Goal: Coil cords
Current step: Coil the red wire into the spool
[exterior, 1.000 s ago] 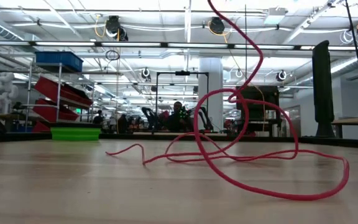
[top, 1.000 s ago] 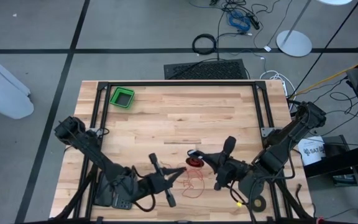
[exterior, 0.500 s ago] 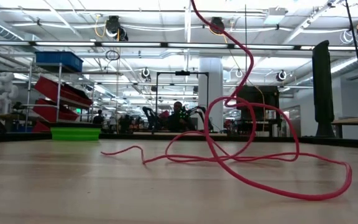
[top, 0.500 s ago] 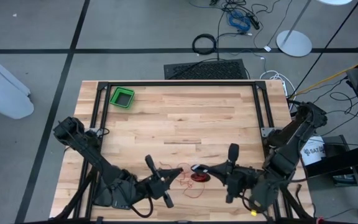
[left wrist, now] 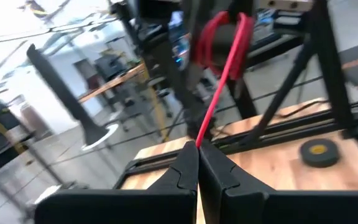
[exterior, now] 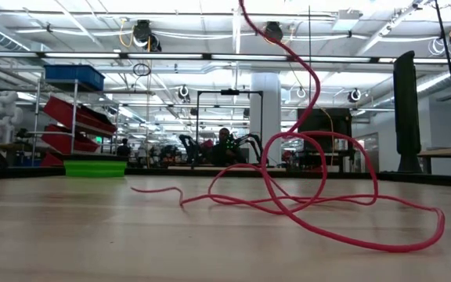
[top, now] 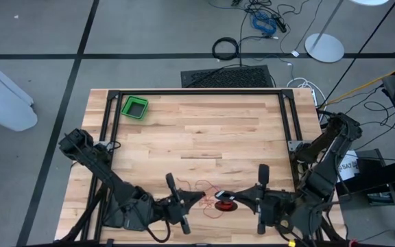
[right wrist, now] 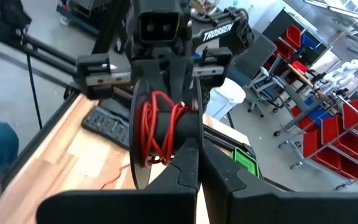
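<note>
**Cord Winding: Both Pincers Closed at the Near Table Edge**

The right gripper (top: 226,201) is at the near edge of the table (top: 204,130), fingers fully closed. The right wrist view shows its two dark fingers (right wrist: 185,163) pressed together on the rim of a black spool (right wrist: 166,134) that carries several turns of the red cord (right wrist: 157,134). In the high view the spool (top: 225,203) sits at the tip of this gripper.

The left gripper (top: 199,197) is just beside the right gripper, tip facing tip, with its fingers also fully closed. In the left wrist view the cord (left wrist: 219,93) runs taut from between the closed fingers (left wrist: 188,171) up to the wound red turns ahead.

Loose cord (top: 208,189) lies on the wood between and just beyond the two grippers. In the low view it (exterior: 312,204) forms several slack loops on the table surface, and one strand rises out of the top of the picture.

The green bin (top: 134,108) stands well away from both grippers, near the far left corner. A black tape ring (left wrist: 319,152) lies on the wood beyond the left gripper.
</note>
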